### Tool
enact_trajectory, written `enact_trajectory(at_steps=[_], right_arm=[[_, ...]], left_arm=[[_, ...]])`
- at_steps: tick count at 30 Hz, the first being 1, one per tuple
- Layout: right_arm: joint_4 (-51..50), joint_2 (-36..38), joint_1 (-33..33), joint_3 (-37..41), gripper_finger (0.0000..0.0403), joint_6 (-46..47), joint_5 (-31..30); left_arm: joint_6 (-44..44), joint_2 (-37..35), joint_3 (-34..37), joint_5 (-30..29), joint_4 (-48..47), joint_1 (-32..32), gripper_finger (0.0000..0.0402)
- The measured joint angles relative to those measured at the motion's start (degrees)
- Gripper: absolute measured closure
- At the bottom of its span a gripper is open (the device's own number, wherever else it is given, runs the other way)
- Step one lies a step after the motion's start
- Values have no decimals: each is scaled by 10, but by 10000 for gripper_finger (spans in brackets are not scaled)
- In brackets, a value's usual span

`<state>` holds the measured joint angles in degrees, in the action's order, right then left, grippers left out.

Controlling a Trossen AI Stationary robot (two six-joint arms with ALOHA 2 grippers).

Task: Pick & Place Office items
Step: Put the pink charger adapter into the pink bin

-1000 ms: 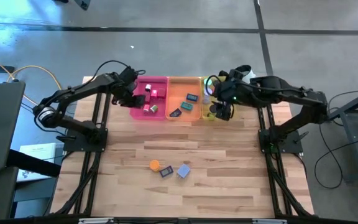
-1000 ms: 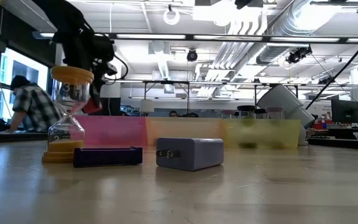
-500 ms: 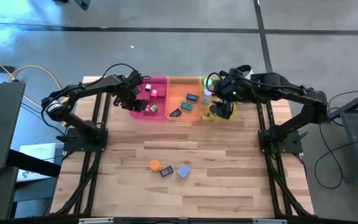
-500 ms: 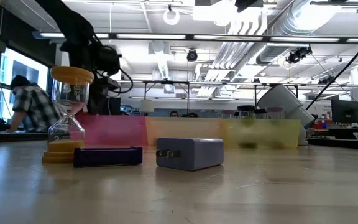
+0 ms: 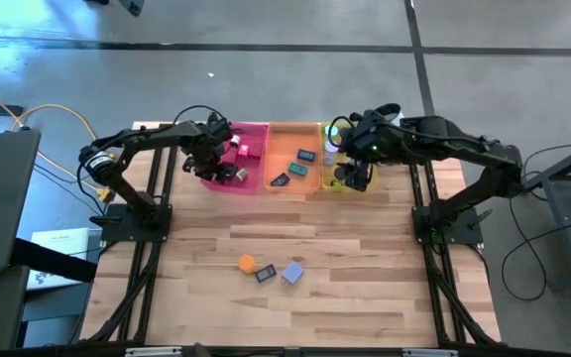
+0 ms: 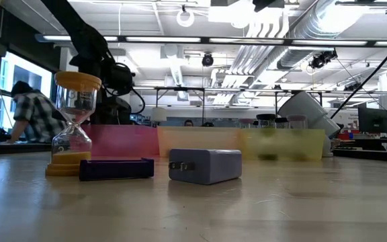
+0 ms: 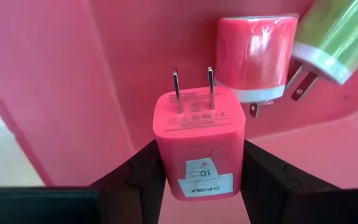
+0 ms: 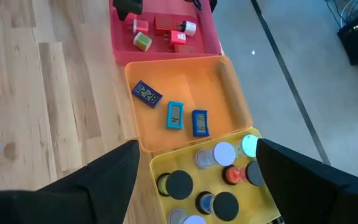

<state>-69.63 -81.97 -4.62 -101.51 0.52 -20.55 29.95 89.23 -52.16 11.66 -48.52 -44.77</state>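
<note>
Placing is the step in hand on the left: the left gripper [image 7: 199,167] hangs inside the pink tray [image 5: 256,129] at the far edge of the table, its fingers [image 7: 143,177] clamped on either side of a red charger [image 7: 197,140] with the prongs pointing away. Just beyond it in the tray lie another red charger [image 7: 253,55] and a green one [image 7: 334,38]. The next move, I judge, calls for spreading the fingers so the charger drops beside those two, then lifting clear without knocking them.

To the right, the orange tray [image 5: 278,139] holds three flat blue pieces [image 8: 175,116], and the yellow tray [image 8: 160,163] holds sand timers – the right gripper [image 8: 194,186] waits above it, fingers spread wide and empty.

Near the table's middle, three items are not yet sorted – an orange sand timer [image 5: 247,263], a dark flat piece [image 5: 265,275] and a lavender charger [image 5: 292,273].
</note>
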Motion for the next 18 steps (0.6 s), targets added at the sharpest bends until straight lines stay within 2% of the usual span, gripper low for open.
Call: enact_trajectory(at_steps=[8, 18], right_arm=[[19, 0, 0, 0, 90, -19, 1], [30, 0, 0, 0, 90, -23, 1]], left_arm=[[0, 0, 0, -11, 5, -4, 239], [25, 0, -22, 0, 5, -42, 239]])
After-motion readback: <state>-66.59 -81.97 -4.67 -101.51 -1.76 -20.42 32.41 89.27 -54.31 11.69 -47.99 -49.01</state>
